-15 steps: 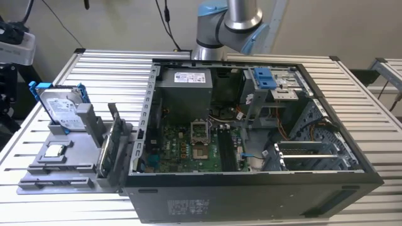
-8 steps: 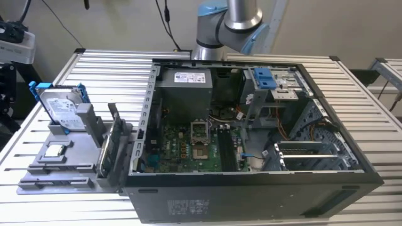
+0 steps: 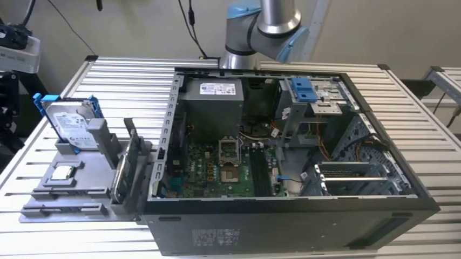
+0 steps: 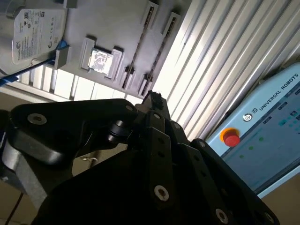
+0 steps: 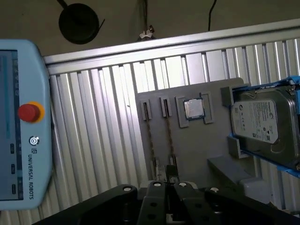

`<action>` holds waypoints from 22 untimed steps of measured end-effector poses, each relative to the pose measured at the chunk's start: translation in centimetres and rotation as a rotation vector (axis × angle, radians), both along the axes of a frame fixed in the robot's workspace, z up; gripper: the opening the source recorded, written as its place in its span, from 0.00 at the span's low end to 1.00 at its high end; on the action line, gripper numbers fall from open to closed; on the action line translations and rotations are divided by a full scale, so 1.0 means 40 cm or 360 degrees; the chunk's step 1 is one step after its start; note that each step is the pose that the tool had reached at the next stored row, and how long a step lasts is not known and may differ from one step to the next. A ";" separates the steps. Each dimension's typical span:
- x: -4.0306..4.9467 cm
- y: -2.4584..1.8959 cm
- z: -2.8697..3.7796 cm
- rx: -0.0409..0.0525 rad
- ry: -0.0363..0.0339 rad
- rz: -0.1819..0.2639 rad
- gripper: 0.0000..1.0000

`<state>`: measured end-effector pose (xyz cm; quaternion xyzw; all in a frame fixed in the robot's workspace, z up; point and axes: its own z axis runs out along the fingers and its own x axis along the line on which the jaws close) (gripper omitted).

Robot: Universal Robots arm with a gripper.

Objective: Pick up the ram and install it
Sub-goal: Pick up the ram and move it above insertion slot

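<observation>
We see the gripper (image 5: pixel 169 182) with its fingers (image 4: pixel 154 107) drawn together on nothing, apart from the grey holder (image 5: pixel 197 145). The ram (image 5: pixel 169 136) and a second stick (image 5: pixel 149 138) stand on edge in the holder's slots. A processor (image 5: pixel 193 108) fills its square pocket and a hard drive (image 5: pixel 262 122) its end cradle. The open computer case (image 3: pixel 288 229) sits just beside the holder.

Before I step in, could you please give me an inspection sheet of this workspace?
Surface: slatted table bearing a grey holder and an open case.
Job's things: ram on edge in the holder's slots, beside the CPU.
Clutter: hard drive and card upright in the holder.
Grippers: pincer apart from the ram, pointed toward the holder.
Cables: wires inside the case; black cables hanging behind the table.
Surroundings: pendant with a red button; arm behind the case.
</observation>
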<state>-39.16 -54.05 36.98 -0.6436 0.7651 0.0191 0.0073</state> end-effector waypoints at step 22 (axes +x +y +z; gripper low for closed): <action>0.000 0.000 -0.031 0.0000 0.0000 0.0031 0.36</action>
